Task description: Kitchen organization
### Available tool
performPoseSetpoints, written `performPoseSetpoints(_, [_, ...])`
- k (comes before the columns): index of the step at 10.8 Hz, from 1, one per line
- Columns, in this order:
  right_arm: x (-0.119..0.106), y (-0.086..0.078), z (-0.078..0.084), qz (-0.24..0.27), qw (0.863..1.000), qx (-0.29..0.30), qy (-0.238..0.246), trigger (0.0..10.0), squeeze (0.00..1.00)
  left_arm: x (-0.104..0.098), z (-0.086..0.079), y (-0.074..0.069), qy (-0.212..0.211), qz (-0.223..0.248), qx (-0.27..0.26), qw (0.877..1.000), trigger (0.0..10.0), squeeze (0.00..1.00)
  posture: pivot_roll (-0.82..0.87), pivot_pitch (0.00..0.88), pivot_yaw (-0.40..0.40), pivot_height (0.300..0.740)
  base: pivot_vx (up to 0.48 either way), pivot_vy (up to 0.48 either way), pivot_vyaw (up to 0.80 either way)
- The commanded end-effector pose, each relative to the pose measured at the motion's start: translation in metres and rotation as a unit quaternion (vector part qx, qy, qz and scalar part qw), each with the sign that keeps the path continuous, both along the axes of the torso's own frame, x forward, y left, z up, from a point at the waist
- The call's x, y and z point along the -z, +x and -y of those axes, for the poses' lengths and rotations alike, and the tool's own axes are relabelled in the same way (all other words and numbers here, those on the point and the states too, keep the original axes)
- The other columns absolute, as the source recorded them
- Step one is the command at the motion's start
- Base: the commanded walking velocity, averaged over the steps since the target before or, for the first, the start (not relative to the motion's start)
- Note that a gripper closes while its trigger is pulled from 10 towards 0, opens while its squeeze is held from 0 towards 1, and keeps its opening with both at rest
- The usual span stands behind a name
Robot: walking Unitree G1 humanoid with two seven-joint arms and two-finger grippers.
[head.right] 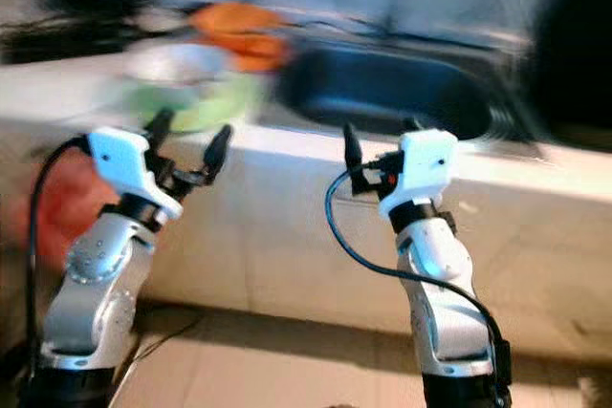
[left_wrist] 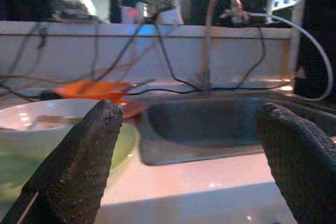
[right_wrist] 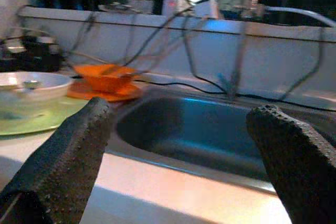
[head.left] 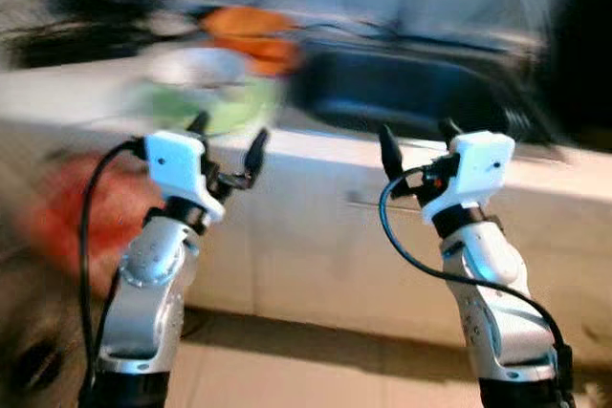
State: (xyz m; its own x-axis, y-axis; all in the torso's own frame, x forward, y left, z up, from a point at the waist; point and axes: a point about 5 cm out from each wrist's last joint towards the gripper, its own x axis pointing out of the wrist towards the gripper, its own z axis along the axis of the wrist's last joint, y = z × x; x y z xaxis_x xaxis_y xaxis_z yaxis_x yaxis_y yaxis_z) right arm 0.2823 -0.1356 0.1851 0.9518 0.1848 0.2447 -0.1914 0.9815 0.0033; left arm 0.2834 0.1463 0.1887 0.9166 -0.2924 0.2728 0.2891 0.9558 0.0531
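A white bowl sits on a green plate on the white counter, left of a dark sink. Behind them an orange bowl rests on an orange plate. My left gripper is open, held in front of the counter edge below the green plate. To its right my right gripper is open too, in front of the sink. Both are empty. The head views are blurred.
A curved tap stands behind the sink, with cables along the back wall. A black object is at the far left of the counter. A red blurred shape is low on the left. Cabinet fronts and tan floor lie below.
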Motion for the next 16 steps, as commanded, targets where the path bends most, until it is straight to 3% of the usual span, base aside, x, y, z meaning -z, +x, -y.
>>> performPoseSetpoints(1, [-0.003, -0.001, 0.001, 0.004, 1.0, 0.002, -0.003, 10.0, 0.0, 0.001, 0.0, 0.0, 0.0, -0.006, -0.001, 1.0, 10.0, 0.0, 0.03, 0.011, -0.049, 0.74, 0.0, 0.0, 0.0])
performPoseSetpoints(10, [-0.005, -0.002, 0.0, 0.011, 1.0, -0.003, -0.01, 10.0, 0.0, -0.018, 0.009, -0.001, -0.001, 0.025, 0.019, 0.999, 10.0, 0.0, 0.03, 0.015, -0.054, 0.74, 0.463, 0.0, 0.0])
performPoseSetpoints(13, [-0.005, -0.002, -0.002, 0.011, 1.0, -0.006, -0.01, 10.0, 0.0, -0.023, 0.007, -0.002, 0.005, 0.043, 0.01, 0.999, 10.0, 0.0, 0.03, 0.012, -0.053, 0.74, 0.0, 0.0, 0.0])
performPoseSetpoints(14, [-0.004, -0.002, -0.002, 0.01, 1.0, -0.006, -0.01, 10.0, 0.0, -0.032, 0.001, -0.005, 0.029, 0.078, -0.019, 0.996, 10.0, 0.0, 0.04, 0.012, -0.055, 0.74, 0.0, 0.0, 0.0])
performPoseSetpoints(16, [-0.004, -0.002, -0.002, 0.01, 1.0, -0.007, -0.009, 10.0, 0.0, -0.036, -0.002, -0.009, 0.038, 0.096, -0.025, 0.994, 10.0, 0.0, 0.04, 0.013, -0.056, 0.74, 0.0, 0.0, 0.0])
